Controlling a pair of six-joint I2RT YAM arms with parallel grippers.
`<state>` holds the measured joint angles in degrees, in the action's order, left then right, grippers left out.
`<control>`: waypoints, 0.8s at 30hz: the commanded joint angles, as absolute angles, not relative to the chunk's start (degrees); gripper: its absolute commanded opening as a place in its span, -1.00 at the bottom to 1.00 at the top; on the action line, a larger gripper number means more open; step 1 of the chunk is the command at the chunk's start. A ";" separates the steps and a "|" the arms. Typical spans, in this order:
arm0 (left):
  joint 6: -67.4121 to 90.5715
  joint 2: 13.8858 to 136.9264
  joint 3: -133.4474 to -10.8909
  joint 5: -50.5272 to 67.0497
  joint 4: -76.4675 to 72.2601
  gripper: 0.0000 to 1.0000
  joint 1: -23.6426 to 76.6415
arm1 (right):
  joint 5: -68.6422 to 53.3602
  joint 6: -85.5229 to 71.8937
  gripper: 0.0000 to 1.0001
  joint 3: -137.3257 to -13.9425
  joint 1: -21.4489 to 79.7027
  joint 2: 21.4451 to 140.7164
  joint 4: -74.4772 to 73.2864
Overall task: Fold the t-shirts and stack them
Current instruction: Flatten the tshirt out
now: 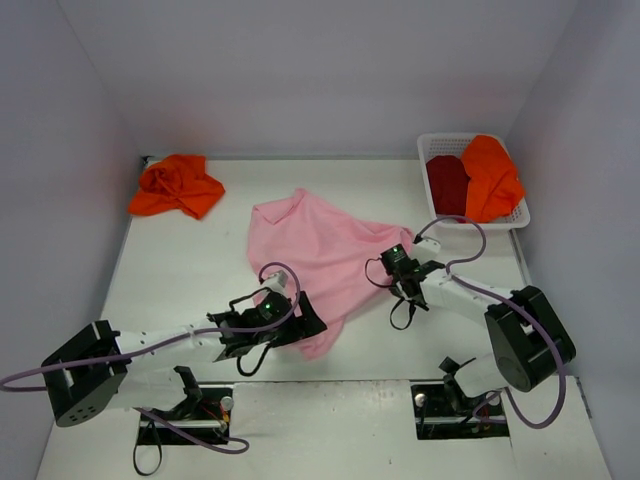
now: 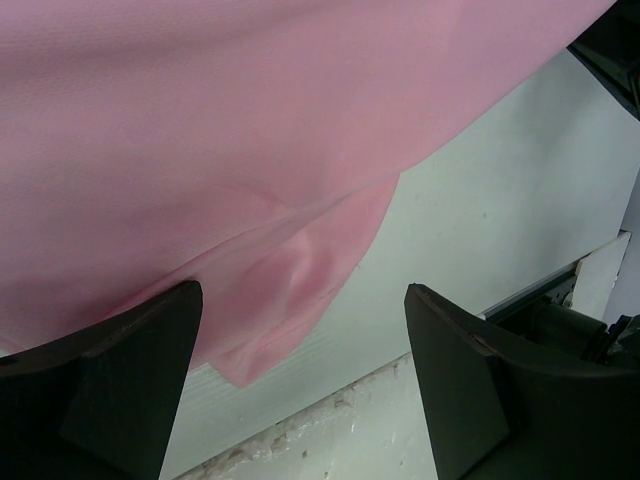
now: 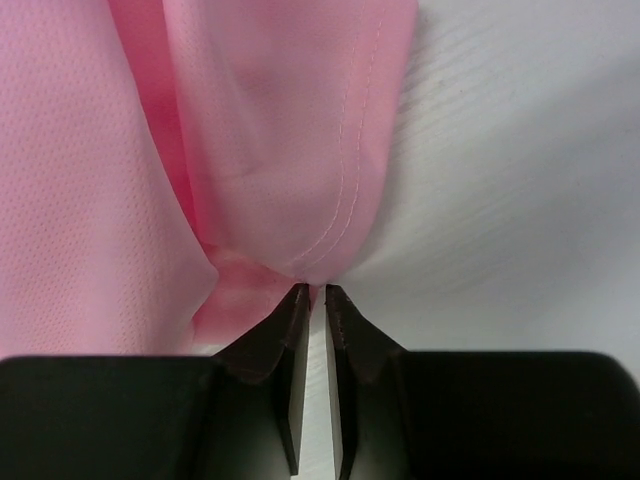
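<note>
We find the pink shirt (image 1: 318, 250) rumpled mid-tabletop (image 1: 180, 275). The right pincer (image 3: 315, 292) pinches its stitched right hem. The left pincer (image 2: 300, 305) stands spread at the near edge. White tabletop shows left of the shirt.

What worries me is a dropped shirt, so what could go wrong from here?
1. The right tool pinches the pink t-shirt only at its very tips, by a hem fold; a pull may slip it free.
2. The left tool is open, with cloth draped against one finger. Closing here might catch just a loose fold, or several layers, leaving the shirt bunched rather than flat.
</note>
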<state>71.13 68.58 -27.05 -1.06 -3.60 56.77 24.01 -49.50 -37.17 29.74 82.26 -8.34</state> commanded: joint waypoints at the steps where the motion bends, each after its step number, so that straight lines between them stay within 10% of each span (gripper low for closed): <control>1: 71.19 66.45 -27.34 -1.41 -4.66 0.54 56.25 | 25.93 -50.54 -0.80 -39.11 30.50 82.27 -8.88; 4: 71.28 66.01 -27.16 -1.49 -4.66 0.54 56.16 | 25.49 -50.01 -0.29 -39.55 30.76 82.09 -9.32; 9: 71.10 66.09 -27.16 -1.32 -4.66 0.54 55.99 | 25.75 -50.27 -0.14 -39.64 31.82 81.04 -9.58; 17: 71.19 65.74 -26.63 -1.23 -5.01 0.54 55.90 | 26.54 -51.06 -0.24 -39.38 32.78 82.00 -9.84; 24: 71.37 65.48 -25.75 -1.14 -5.10 0.54 55.90 | 26.98 -52.03 -0.77 -39.46 33.75 83.14 -9.93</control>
